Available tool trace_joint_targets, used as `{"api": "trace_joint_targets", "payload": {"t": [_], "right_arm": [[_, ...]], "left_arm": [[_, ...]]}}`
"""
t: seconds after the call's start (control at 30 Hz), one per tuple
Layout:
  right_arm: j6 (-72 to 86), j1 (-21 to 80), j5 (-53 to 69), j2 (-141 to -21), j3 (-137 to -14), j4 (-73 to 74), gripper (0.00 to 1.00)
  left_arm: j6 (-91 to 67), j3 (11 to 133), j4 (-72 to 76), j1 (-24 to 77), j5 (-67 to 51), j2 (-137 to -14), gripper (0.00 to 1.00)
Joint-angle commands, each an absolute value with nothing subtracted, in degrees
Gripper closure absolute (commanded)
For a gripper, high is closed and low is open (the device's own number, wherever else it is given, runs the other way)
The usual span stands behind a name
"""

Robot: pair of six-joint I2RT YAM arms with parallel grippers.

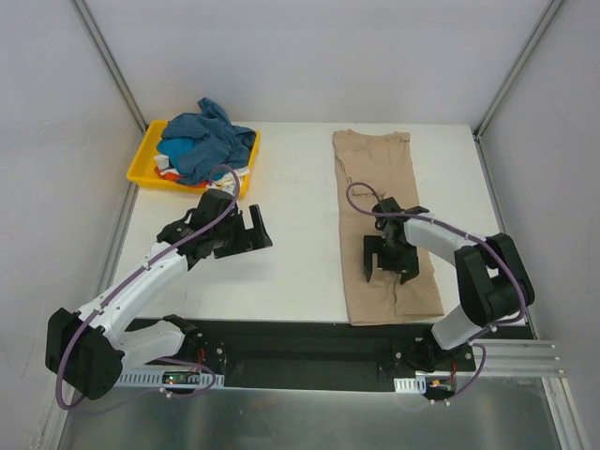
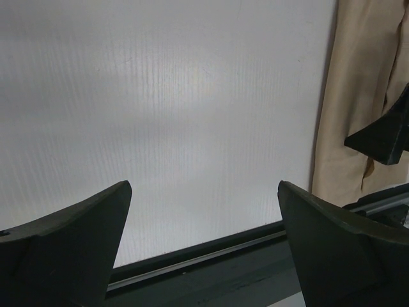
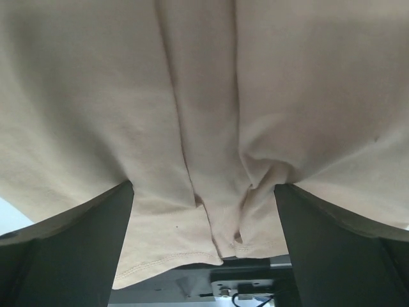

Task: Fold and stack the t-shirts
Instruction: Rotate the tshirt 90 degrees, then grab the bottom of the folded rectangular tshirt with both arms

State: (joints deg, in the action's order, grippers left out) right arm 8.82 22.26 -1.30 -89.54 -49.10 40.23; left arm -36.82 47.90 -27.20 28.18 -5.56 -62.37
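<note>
Your right tool (image 1: 386, 264), jaws wide, is down at the near half of the beige t-shirt (image 1: 375, 178), a long strip running away from you on the table (image 1: 300, 206); your left tool (image 1: 246, 231), equally wide, hangs well apart.

No writing, number, brand mark or sign could be read in any of the three views. The small green circuit board (image 1: 174, 378) at the left arm's base was too small in the overhead view for any print on it to be made out.
</note>
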Motion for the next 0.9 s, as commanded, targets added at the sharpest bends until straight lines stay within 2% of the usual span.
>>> {"api": "trace_joint_targets", "payload": {"t": [0.0, 0.33, 0.47, 0.6, 0.77, 0.87], "right_arm": [[15.63, 28.72, 2.63, -93.94, -52.46, 37.09, 0.03], [20.74, 36.29, 2.90, -94.67, -61.08, 38.14, 0.03], [21.79, 37.27, 0.45, -85.99, -59.51, 40.77, 0.03], [24.34, 37.18, -7.10, -75.69, -54.94, 48.05, 0.03], [29.52, 34.46, -6.68, -62.79, -43.29, 52.20, 0.03], [30.67, 29.91, -3.79, -54.62, -37.37, 52.12, 0.03]], "left_arm": [[-37.53, 47.46, -26.19, 28.65, -5.45, -60.82, 0.01], [-36.65, 49.04, -26.28, 28.56, -6.15, -63.10, 0.01], [-37.09, 49.04, -26.19, 28.65, -9.31, -64.95, 0.01], [-38.40, 48.08, -25.40, 30.14, -13.00, -67.58, 0.01], [-41.13, 46.15, -17.96, 37.52, -16.77, -73.20, 0.01], [-43.76, 44.74, -12.32, 41.21, -22.31, -77.86, 0.07]]}}
